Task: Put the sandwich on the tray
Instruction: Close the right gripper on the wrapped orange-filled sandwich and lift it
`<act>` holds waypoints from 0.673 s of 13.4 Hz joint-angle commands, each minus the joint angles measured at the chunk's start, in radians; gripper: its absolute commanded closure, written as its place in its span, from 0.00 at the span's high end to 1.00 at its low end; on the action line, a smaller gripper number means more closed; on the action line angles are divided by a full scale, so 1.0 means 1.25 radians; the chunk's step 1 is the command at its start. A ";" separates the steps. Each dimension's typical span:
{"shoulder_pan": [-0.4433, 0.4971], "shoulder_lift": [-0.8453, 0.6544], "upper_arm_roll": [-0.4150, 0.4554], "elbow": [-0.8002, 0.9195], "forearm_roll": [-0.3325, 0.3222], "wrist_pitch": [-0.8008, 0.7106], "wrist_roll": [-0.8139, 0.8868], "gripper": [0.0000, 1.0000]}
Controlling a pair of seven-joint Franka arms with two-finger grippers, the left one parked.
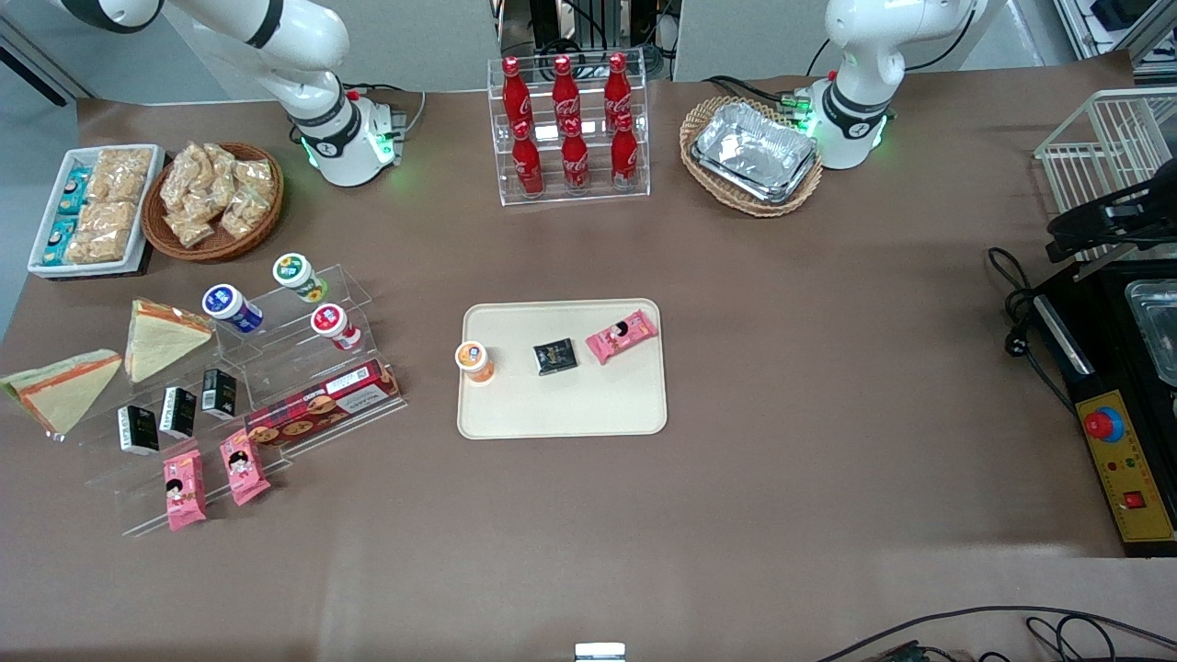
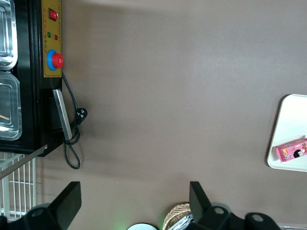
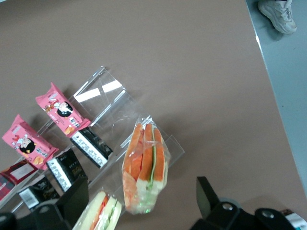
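Note:
The sandwich (image 1: pixel 60 386), a clear-wrapped wedge with an orange and green filling stripe, leans on the clear rack at the working arm's end of the table. In the right wrist view the sandwich (image 3: pixel 146 167) shows edge-on. My gripper (image 3: pixel 140 186) hangs above it, open, with one dark finger (image 3: pixel 72 199) on each side and nothing held. The gripper is out of the front view. The cream tray (image 1: pixel 563 409) lies at the table's middle and holds an orange cup (image 1: pixel 474 360), a black packet (image 1: pixel 555 356) and a pink packet (image 1: pixel 622 336). The tray's edge also shows in the left wrist view (image 2: pixel 288 124).
A plainer pale-yellow sandwich (image 1: pixel 161 336) stands beside the task's one, farther from the front camera. The clear rack (image 1: pixel 276 368) holds small bottles, black packets (image 3: pixel 88 143), pink packets (image 3: pixel 60 109) and a red biscuit box. Cola bottles (image 1: pixel 565 129) and a foil-tray basket (image 1: pixel 752 152) stand near the arm bases.

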 commanded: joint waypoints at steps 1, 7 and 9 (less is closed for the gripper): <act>0.005 -0.002 -0.001 -0.072 0.026 0.079 -0.004 1.00; 0.010 -0.045 0.001 -0.203 0.038 0.177 0.000 1.00; 0.012 -0.057 0.004 -0.244 0.038 0.213 0.000 1.00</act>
